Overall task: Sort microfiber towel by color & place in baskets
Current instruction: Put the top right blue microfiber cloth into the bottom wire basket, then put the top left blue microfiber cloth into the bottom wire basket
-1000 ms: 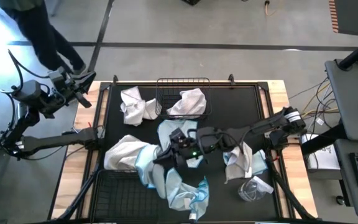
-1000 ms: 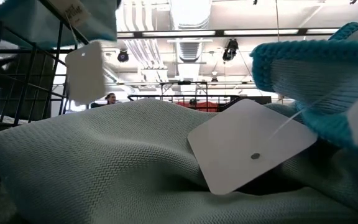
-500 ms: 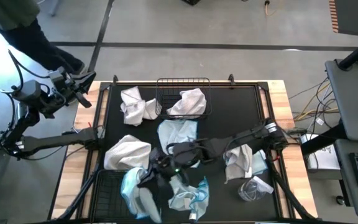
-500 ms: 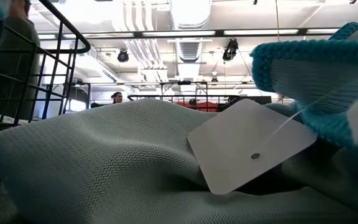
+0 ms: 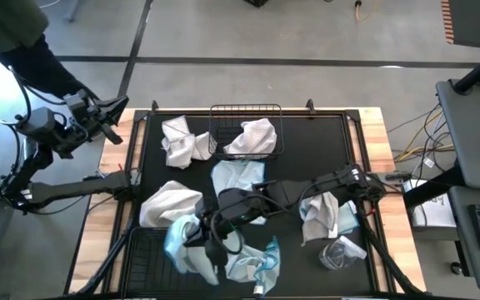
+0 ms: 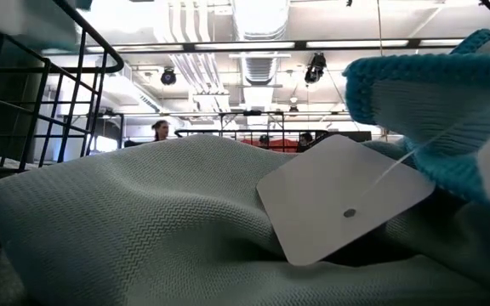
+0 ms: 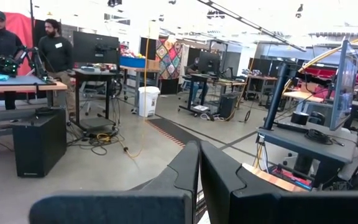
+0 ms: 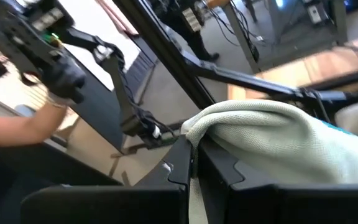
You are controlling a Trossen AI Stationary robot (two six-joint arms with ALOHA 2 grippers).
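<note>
Right hand (image 5: 209, 247) hangs low over the front left of the bench (image 5: 375, 125), its fingers (image 8: 180, 163) clamped on a light blue towel (image 5: 182, 240) that drapes over the near basket (image 5: 144, 260) at the front left corner. Beside it lies a white towel (image 5: 169, 202) on the black mat (image 5: 323, 142), another light blue towel (image 5: 238, 177) sits in the middle, and one more (image 5: 252, 260) bunches just right of the hand. At the back, a white towel (image 5: 255, 136) rests inside the far basket (image 5: 244, 110), with a second white one (image 5: 178, 140) just left of it on the mat. A white and blue heap (image 5: 327, 212) lies toward the right, with a clear wrapper (image 5: 340, 252) in front of it. Left hand (image 5: 107, 112) waits off the back left corner, fingers (image 7: 185, 174) pressed together on nothing
</note>
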